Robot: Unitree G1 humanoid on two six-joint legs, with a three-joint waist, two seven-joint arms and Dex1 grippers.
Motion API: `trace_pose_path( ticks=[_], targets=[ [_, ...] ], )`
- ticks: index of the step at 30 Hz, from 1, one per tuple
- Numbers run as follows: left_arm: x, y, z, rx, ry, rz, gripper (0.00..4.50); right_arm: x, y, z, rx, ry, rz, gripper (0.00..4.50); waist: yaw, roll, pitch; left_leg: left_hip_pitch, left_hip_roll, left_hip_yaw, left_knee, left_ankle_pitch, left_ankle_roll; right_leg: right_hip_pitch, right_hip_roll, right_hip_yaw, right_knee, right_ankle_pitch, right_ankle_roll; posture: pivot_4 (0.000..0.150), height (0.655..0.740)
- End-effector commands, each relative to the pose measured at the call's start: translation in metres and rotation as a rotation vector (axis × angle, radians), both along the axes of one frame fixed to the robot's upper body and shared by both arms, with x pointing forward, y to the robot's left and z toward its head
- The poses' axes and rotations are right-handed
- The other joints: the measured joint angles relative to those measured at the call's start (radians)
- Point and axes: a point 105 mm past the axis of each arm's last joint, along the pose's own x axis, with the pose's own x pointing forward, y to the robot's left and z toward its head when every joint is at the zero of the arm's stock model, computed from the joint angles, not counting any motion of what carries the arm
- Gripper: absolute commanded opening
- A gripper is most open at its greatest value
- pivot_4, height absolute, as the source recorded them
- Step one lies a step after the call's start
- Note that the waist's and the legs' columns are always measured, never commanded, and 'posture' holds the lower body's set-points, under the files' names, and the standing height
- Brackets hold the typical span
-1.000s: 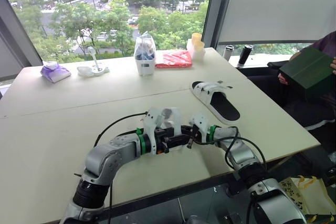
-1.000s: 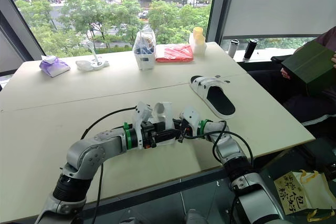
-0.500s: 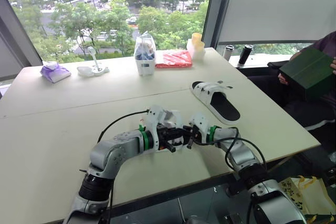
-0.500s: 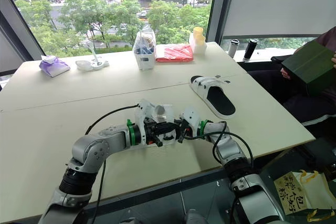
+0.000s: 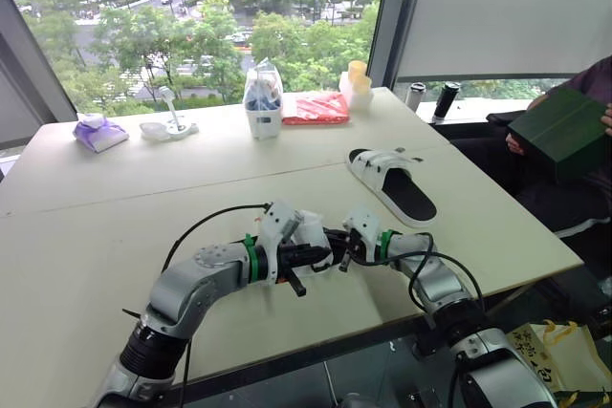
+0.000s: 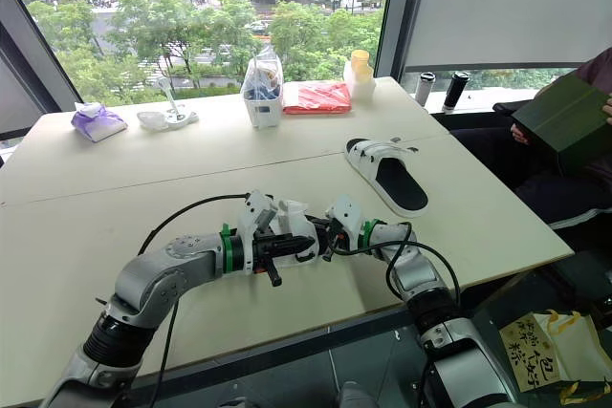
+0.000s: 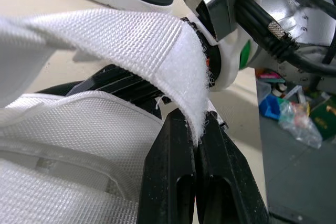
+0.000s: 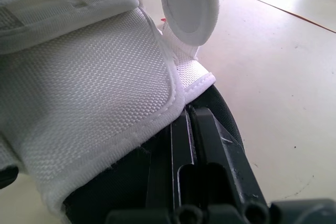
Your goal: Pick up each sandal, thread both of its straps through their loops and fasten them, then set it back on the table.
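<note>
A white sandal with a black sole [image 5: 311, 229] is held just above the near part of the table [image 5: 86, 255], between my two grippers. My left gripper [image 7: 195, 125] is shut on the tip of one white hook-and-loop strap [image 7: 131, 40], its black fingers [image 5: 296, 284] pointing right, nearly level. My right gripper [image 8: 188, 109] is shut on the edge of the sandal's white upper, where it meets the black sole. The second sandal [image 5: 394, 183] lies flat on the table farther right, its straps loose.
Along the far edge stand a clear bag over a white holder [image 5: 262, 97], a red packet [image 5: 316, 107], stacked cups [image 5: 357, 83], a purple pouch [image 5: 99, 131] and a small dish [image 5: 168, 126]. A person with a green box [image 5: 564, 126] sits at the right.
My left gripper has closed on the strap tip, and the left arm has drawn back a little and turned its fingers slightly. The right gripper has kept its hold.
</note>
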Motion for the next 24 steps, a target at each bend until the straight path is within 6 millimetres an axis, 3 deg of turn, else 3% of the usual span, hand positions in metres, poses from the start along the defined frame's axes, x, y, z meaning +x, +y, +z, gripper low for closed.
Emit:
trace_pose_path(
  ticks=[1,4,11,15,18,22,24],
  targets=[
    [0.002,0.002,-0.015,0.088,0.006,0.0,0.03,-0.025,-0.006,-0.068,-0.13,0.231,-0.008,0.0,0.0,0.0,0.0,0.0,0.0,0.0,0.0,0.0,0.0,0.0,0.0,0.0,0.0,0.0,0.0,0.15,0.74],
    [0.009,-0.005,-0.011,0.074,-0.013,0.018,0.03,-0.026,-0.006,-0.069,-0.13,0.232,-0.007,0.0,0.001,0.0,-0.001,0.0,0.0,0.0,0.0,0.0,0.0,0.0,0.0,0.0,0.0,0.0,0.0,0.15,0.74],
    [0.002,-0.006,-0.021,0.129,0.001,-0.061,0.03,-0.028,-0.008,-0.07,-0.129,0.238,-0.013,0.0,0.001,0.0,-0.003,-0.001,0.0,0.0,0.0,0.0,0.0,0.0,0.0,0.0,0.0,0.0,0.0,0.15,0.74],
    [0.004,-0.005,-0.004,0.017,0.017,-0.047,0.03,-0.032,-0.011,-0.073,-0.131,0.248,-0.017,0.0,0.001,0.0,-0.003,-0.001,0.0,0.0,0.0,0.0,0.0,0.0,0.0,0.0,0.0,0.0,0.0,0.15,0.74],
    [0.005,-0.004,0.008,-0.034,-0.008,-0.044,0.93,-0.033,-0.012,-0.074,-0.131,0.255,-0.02,0.0,0.001,0.0,-0.003,-0.001,0.0,0.0,0.0,-0.001,0.002,0.0,0.0,0.0,0.0,0.0,0.0,0.15,0.74],
    [-0.005,0.01,0.024,-0.074,-0.05,-0.043,2.92,-0.035,-0.014,-0.076,-0.13,0.265,-0.022,0.0,0.001,0.0,-0.003,-0.002,0.0,-0.001,-0.001,-0.001,0.002,-0.001,0.0,-0.001,0.001,0.0,0.0,0.15,0.74],
    [-0.015,0.02,0.032,-0.096,-0.045,-0.054,2.92,-0.035,-0.015,-0.076,-0.134,0.267,-0.019,0.0,0.002,0.0,-0.003,-0.001,0.0,-0.001,-0.001,-0.002,0.003,-0.001,0.0,-0.001,0.001,0.0,0.0,0.15,0.74]
  ],
)
